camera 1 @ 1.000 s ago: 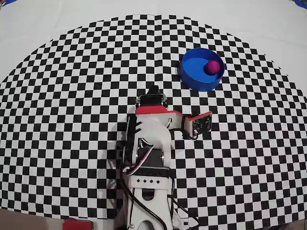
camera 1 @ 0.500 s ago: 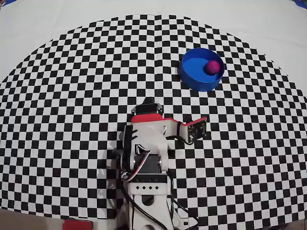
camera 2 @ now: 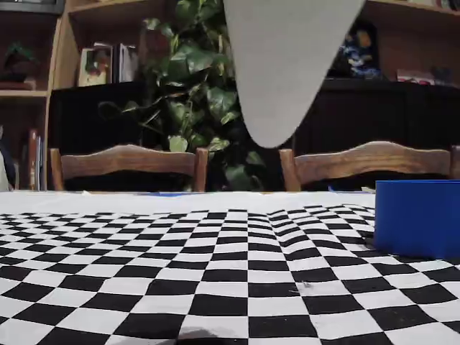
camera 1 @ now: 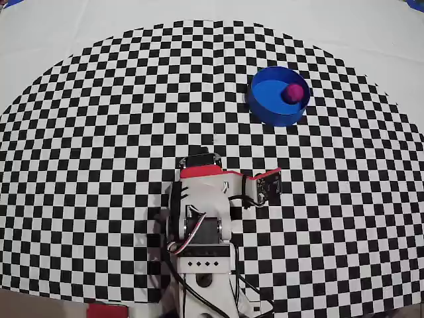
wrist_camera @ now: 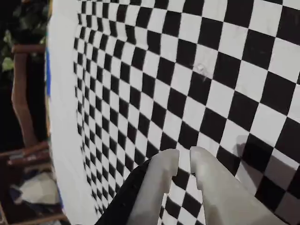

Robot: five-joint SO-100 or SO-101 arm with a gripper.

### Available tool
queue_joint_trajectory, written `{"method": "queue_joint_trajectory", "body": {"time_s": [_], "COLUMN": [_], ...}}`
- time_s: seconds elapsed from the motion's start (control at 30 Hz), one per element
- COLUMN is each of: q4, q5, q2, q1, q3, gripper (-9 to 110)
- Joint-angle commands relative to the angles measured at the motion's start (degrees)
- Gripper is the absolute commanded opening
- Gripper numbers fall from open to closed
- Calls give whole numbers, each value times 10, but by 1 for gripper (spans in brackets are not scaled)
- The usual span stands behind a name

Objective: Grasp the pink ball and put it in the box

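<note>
Ball: pink ball (camera 1: 292, 93) rests inside the box (camera 1: 267, 97), against its right-hand wall in the overhead view; not visible in the fixed view, where only the blue wall shows.
Box: upright on the checkered cloth (camera 1: 99, 132) covering the worktop, well apart from the arm (camera 1: 202, 205).
Gripper: gripper (wrist_camera: 183, 161) empty, white fingers (wrist_camera: 161, 176) nearly together with a narrow gap, raised over bare checks in the wrist view.
Background: wooden chairs (camera 2: 129, 162), leafy plant (camera 2: 194, 93) and shelves behind the worktop.

Arm (camera 1: 202, 199) folded back; pincer (wrist_camera: 184, 161) withdrawn toward base
</note>
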Motion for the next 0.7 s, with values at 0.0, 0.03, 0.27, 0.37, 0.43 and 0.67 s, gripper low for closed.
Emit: {"method": "queue_joint_trajectory", "body": {"time_s": [0.0, 0.03, 0.27, 0.37, 0.43, 0.67], "q4": [4, 4, 14, 22, 24, 33], "q5": [0, 0, 7, 12, 13, 19], "q2": [11, 11, 11, 11, 11, 11], "q1": [-4, -4, -4, -4, -4, -4], "q3": [-1, 0, 9, 10, 11, 18], "gripper": [0, 0, 0, 0, 0, 0]}}
